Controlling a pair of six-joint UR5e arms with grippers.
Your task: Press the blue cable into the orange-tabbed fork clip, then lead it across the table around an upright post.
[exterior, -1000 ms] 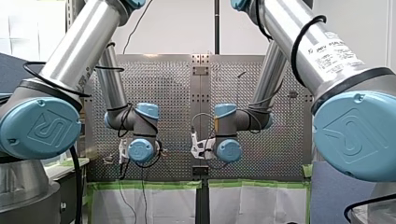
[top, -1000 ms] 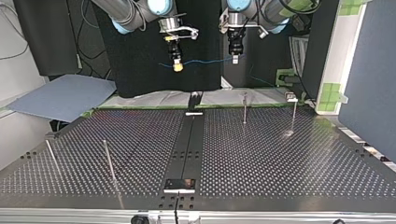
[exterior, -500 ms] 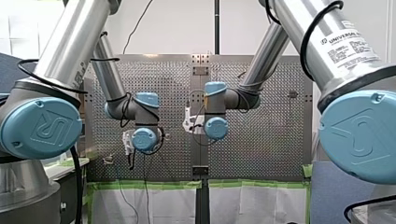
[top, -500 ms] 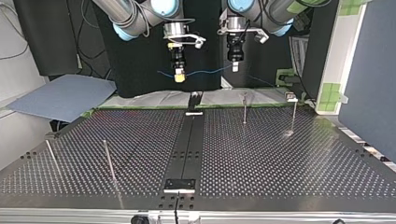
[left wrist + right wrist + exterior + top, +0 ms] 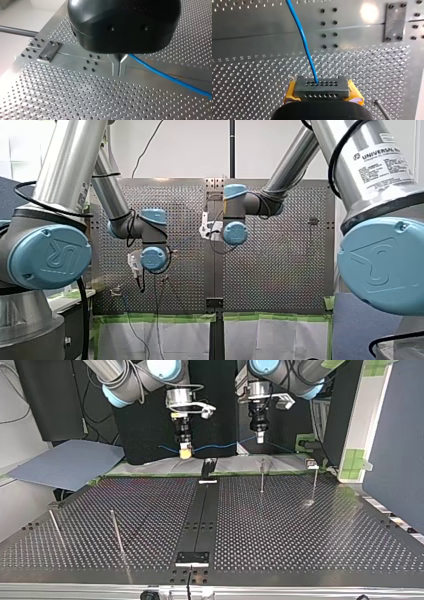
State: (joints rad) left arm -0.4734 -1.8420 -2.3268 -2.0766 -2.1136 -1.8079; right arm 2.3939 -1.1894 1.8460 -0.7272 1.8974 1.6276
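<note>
Left hand (image 5: 260,438), metal-fingered, and yellow-padded right hand (image 5: 185,453) are each clamped tight on the thin blue cable (image 5: 220,446). The cable sags slightly between them, held clear above the perforated metal counter (image 5: 300,530).

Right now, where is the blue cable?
In the top view the blue cable hangs in midair, strung between my right tool at the left and my left tool at the right.

Cable (image 5: 303,37): bright blue, plain. R gripper (image 5: 322,86): yellow pads (image 5: 355,94), grey tip w/ hole rows, blk body. L gripper (image 5: 119,68): blk body, bare-metal fingers (image 5: 116,68). Table (image 5: 300,530): grey, regular hole grid; centre strip (image 5: 199,515) blk. Joint caps (image 5: 50,256): lt blue.
</note>
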